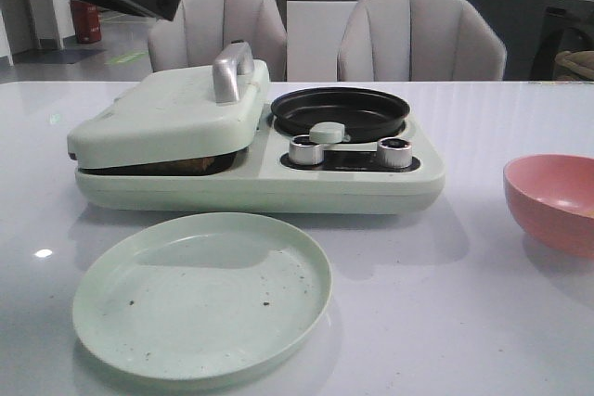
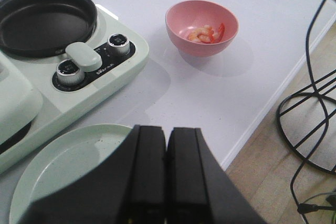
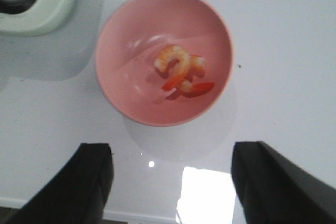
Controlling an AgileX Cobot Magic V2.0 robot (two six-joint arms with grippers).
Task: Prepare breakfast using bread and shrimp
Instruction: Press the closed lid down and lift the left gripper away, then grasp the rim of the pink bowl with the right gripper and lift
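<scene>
Clearly, the bread stage looks further along than the shrimp stage. On the white glossy surface [image 1: 483, 275] stands a pale green breakfast maker [image 1: 255, 159] whose hinged lid with a silver handle [image 1: 232, 70] is lowered over the left plate; a dark brownish edge shows in the gap under the lid, probably the bread [image 1: 186, 165], though too little is visible to be sure or to count slices. Beside the lid, the round black frying pan [image 1: 340, 113] on the maker's right side is empty, with two silver knobs [image 1: 306, 149] in front of it.

The curled orange-and-white shrimp [image 3: 181, 72] all lie in the pink bowl [image 3: 121, 77], which sits on the surface to the right of the maker, apart from it. A round pale green plate [image 1: 202, 294] lies in front of the maker with only dark crumbs on it.

The right gripper [image 3: 170, 182] hangs above the bowl with its black fingers spread wide, holding nothing. The left gripper [image 2: 167, 174] hovers over the green plate's edge, its fingers nearly closed.

By my reading, bread is toasting under the lid, while the shrimp remain to be picked from the bowl, cooked in the pan, and everything plated.
</scene>
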